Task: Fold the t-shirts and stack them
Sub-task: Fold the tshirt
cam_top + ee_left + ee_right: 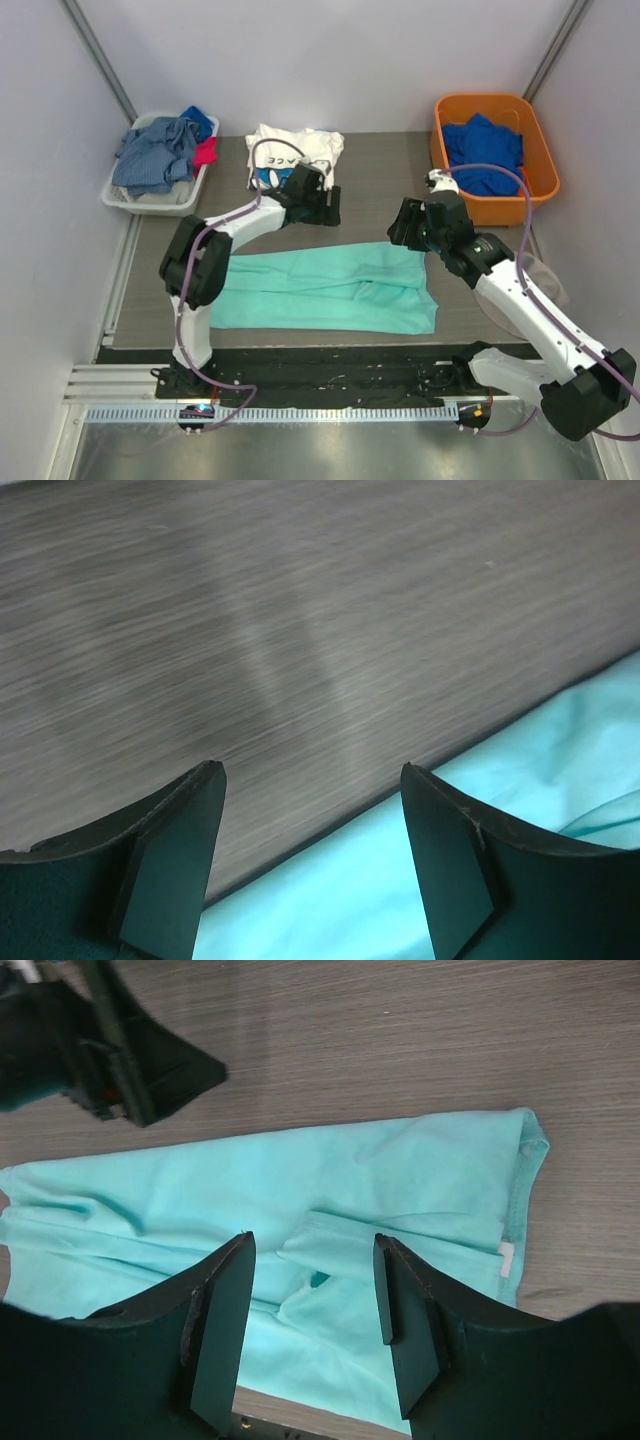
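Right gripper (pixel 312 1245): the fingers fill the lower edge of the right wrist view, jaws parted at a moderate width, nothing between them. It hangs over the mint-teal t-shirt (pixel 400 1170), above a fold ridge near the garment's right end.

Left gripper (pixel 310 775): jaws wide apart, nothing held. It is positioned over bare table (pixel 300 610), just beside the far edge of the mint-teal t-shirt.

The mint-teal t-shirt lies flattened across the near half of the table, between the two arms. The white t-shirt (pixel 295 150) lies folded at the far edge, beyond the left gripper. An orange bin (pixel 540 150) stands far right.
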